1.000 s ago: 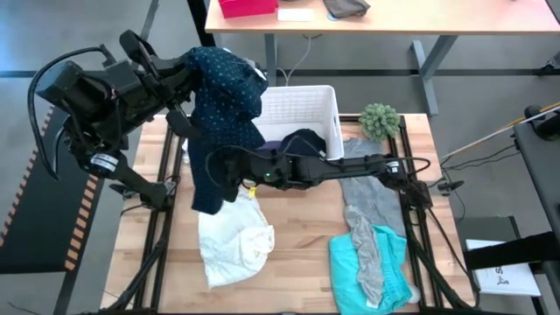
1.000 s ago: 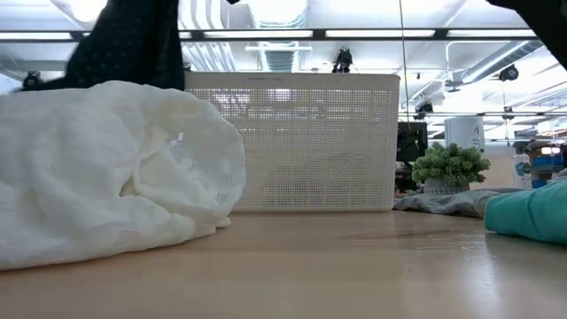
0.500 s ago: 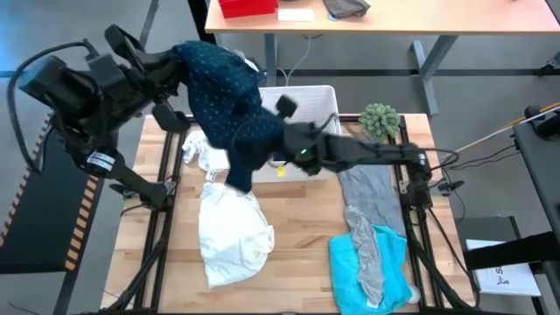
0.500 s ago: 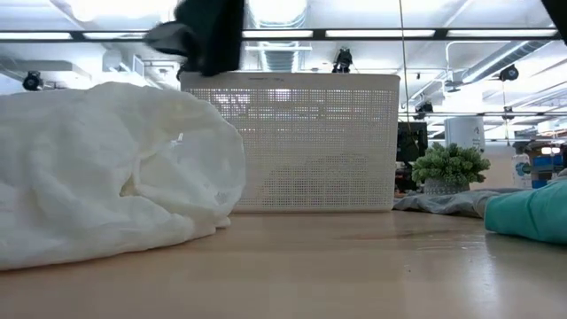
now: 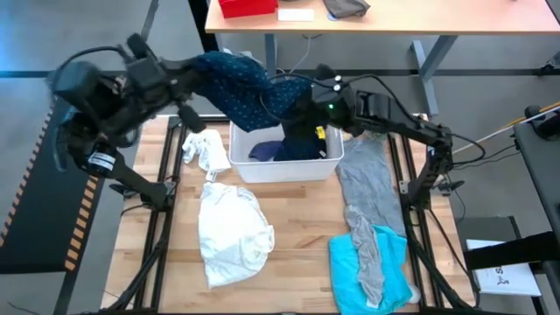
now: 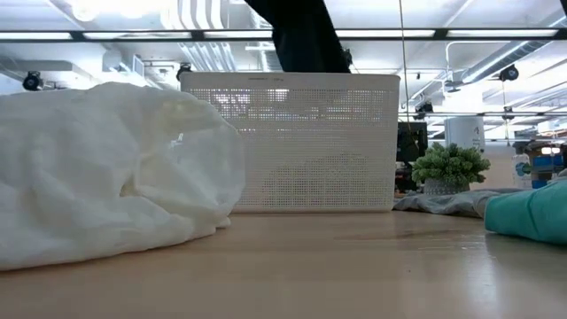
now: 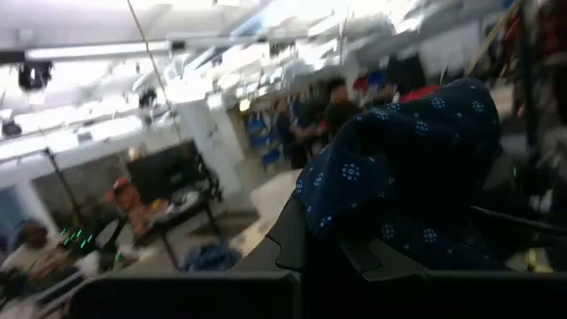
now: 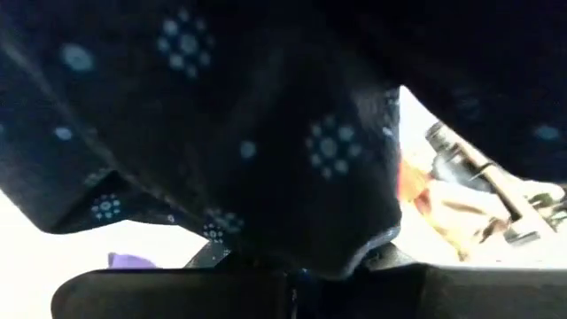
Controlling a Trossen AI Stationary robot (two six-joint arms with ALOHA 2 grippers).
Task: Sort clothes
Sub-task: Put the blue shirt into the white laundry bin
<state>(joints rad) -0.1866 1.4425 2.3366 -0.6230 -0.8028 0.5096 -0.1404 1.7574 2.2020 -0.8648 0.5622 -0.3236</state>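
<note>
Navy dotted shirt [image 5: 241, 83] (pale dots), white basket [image 5: 289, 164], turquoise piece [image 5: 350, 267].

Light wooden surface [image 5: 297, 227] on a black metal frame [image 5: 160, 229], standing on grey floor [image 5: 490, 96]. Second pale wooden desk [image 5: 385, 19] beyond it, on grey legs, carrying a red box [image 5: 248, 7] and a white sheet [image 5: 296, 14]. Printed paper [image 5: 507, 278] lying at the near right corner. Open industrial ceiling in the low view: long strip lights [image 6: 390, 34], exposed silver ducts [image 6: 275, 11] and pipes [image 6: 483, 62]. Cluttered workshop area far behind, with people standing, blurred in the left wrist view.
</note>
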